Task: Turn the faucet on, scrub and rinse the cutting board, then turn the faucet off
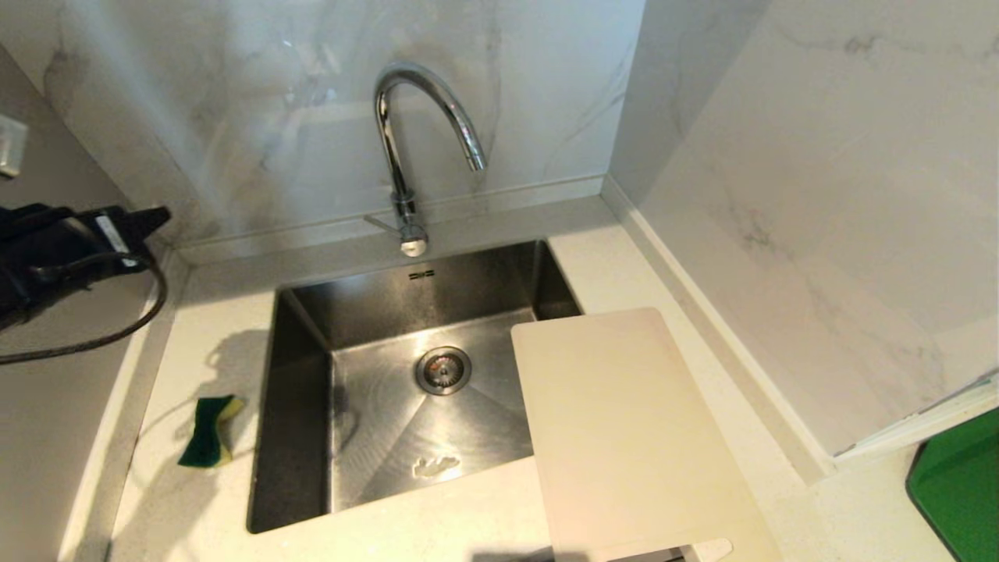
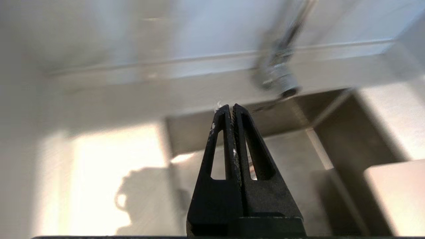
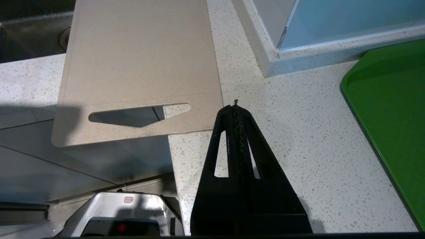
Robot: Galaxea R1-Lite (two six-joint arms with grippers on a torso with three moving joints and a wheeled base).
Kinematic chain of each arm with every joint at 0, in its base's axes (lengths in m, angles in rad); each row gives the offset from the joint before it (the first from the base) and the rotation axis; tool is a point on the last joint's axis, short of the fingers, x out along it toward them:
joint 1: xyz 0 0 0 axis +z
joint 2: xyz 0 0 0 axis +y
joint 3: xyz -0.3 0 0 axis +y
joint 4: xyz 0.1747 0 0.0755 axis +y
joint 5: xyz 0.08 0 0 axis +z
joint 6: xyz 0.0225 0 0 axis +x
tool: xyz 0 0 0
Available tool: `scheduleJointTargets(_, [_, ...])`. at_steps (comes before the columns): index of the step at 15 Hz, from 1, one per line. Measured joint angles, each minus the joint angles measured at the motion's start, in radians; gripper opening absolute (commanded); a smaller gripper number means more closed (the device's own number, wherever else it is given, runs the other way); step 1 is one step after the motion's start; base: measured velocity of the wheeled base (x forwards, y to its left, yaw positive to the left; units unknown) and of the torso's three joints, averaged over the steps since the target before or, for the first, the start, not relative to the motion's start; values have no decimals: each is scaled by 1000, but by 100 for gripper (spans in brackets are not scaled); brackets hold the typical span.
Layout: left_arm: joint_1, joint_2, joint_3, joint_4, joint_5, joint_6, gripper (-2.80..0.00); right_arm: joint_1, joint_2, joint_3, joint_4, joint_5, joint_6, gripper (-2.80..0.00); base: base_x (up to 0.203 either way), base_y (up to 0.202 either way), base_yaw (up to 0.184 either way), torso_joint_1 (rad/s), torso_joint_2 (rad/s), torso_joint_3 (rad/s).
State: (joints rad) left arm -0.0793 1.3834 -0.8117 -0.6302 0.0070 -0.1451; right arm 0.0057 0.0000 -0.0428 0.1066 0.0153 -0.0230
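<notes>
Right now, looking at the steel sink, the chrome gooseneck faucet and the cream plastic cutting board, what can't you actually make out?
- Chrome gooseneck faucet: its thin side lever's position is too small in the head view and blurred in the left wrist view.
- Cream plastic cutting board: its near end is cut off by the head view's bottom edge.
- Green flat tray: cropped by frame edges.
- Left gripper: the head view's left edge cuts off its arm.
- Green-and-yellow sponge: wetness unreadable.

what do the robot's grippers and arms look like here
Both grippers are matte black. The left gripper and the right gripper each have two tapered, wedge-shaped fingers with an elongated triangular cut-out, rising from a broad black base. Pale specks dot the left fingers; dark crumbs line the right one's seam. In the head view, the left arm is black, with a white label and a looping black cable.
</notes>
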Motion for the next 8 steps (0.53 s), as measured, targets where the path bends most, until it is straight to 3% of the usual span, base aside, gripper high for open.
scheduleJointTargets(5, [172,-375,322,79,24,21,-280,0,0,0,0,0,0,-280,0,0,0,0,0,0])
scheduleJointTargets(8, [223,-596,499,137,3,22,-280,0,0,0,0,1,-1,-280,0,0,0,0,0,0])
